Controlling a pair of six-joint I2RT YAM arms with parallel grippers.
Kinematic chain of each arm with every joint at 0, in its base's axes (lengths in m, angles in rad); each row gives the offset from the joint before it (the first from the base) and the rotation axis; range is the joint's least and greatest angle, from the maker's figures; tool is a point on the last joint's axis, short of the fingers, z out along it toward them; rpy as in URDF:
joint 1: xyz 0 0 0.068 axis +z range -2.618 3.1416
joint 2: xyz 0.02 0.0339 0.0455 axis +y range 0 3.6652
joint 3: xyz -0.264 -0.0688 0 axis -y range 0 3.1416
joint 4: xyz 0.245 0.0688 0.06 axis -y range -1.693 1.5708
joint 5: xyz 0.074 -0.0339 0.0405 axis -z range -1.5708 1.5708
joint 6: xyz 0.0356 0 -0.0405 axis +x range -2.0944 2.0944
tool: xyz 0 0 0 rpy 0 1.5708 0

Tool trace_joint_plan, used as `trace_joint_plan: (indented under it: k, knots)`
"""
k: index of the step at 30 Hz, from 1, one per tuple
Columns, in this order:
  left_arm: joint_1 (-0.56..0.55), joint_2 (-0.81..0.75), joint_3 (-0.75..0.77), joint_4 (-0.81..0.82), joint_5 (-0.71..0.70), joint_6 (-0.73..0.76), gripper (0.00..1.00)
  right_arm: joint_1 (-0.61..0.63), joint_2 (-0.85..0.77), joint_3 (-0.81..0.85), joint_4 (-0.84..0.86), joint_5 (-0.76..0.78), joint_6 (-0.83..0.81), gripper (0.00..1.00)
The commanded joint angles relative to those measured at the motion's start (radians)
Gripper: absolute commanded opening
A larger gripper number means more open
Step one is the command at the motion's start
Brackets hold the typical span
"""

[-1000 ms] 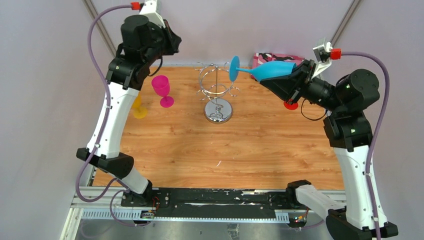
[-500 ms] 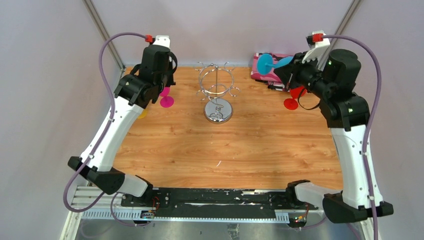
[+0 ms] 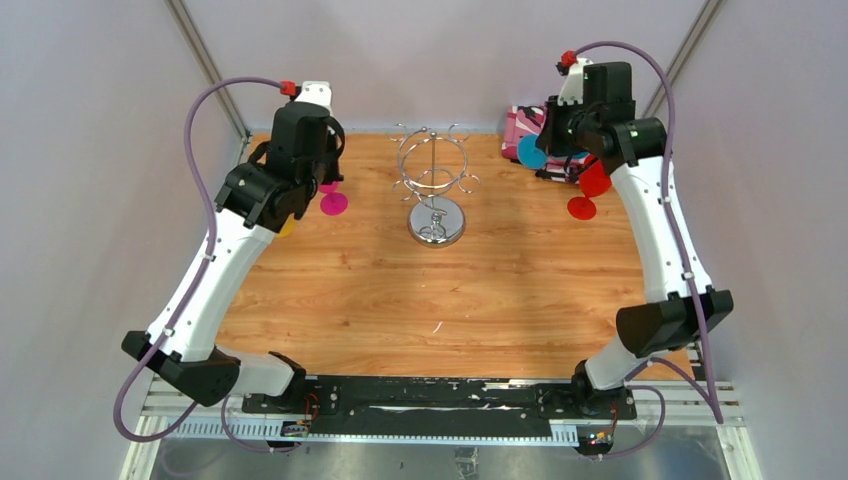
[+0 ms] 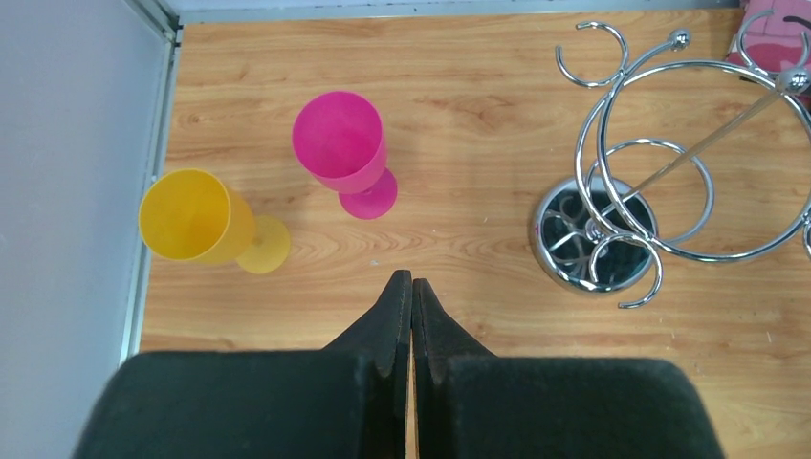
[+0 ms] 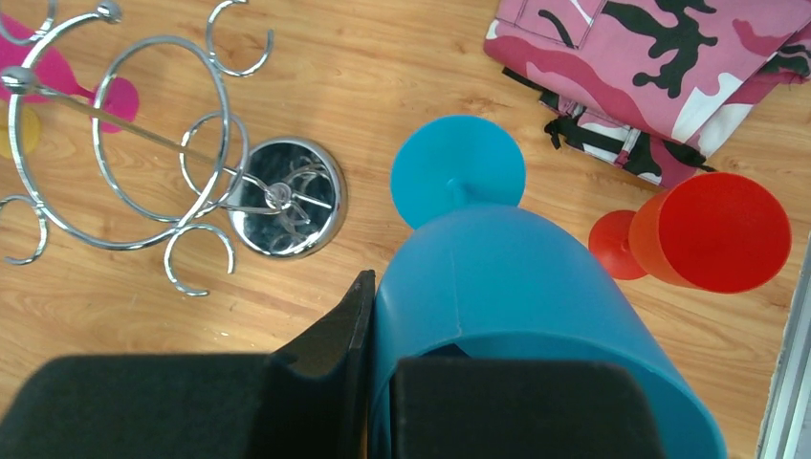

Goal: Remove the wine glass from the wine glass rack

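The right gripper point(image 5: 378, 330) clamps the blue wine glass point(image 5: 507, 287) (rim cropped); left gripper point(image 4: 411, 287) pressed closed, empty.

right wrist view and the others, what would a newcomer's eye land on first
The blue wine glass fills the right wrist view, its rim clamped in the right gripper, foot toward the table beside the red glass and pink camouflage cloth. Then the shiny chrome rack at mid-back of the table, every loop empty. A pink glass and a yellow glass stand at back left.
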Motion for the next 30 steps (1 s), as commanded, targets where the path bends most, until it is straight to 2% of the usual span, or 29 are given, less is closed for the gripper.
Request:
trace_joint_plan:
  k: [1,8,23,30]
  knots:
    - [-0.007,-0.012,-0.019,0.022,0.020,0.016,0.00,0.005,0.069,0.079,-0.099,0.040,-0.057,0.00]
    - [-0.007,-0.027,-0.069,0.097,0.070,0.060,0.00,0.035,0.190,0.142,-0.181,0.072,-0.124,0.00]
    - [-0.008,-0.018,-0.097,0.131,0.056,0.090,0.00,0.060,0.444,0.299,-0.289,0.078,-0.202,0.00]
    - [-0.008,-0.018,-0.101,0.133,0.050,0.086,0.06,0.058,0.540,0.339,-0.308,0.082,-0.226,0.00]
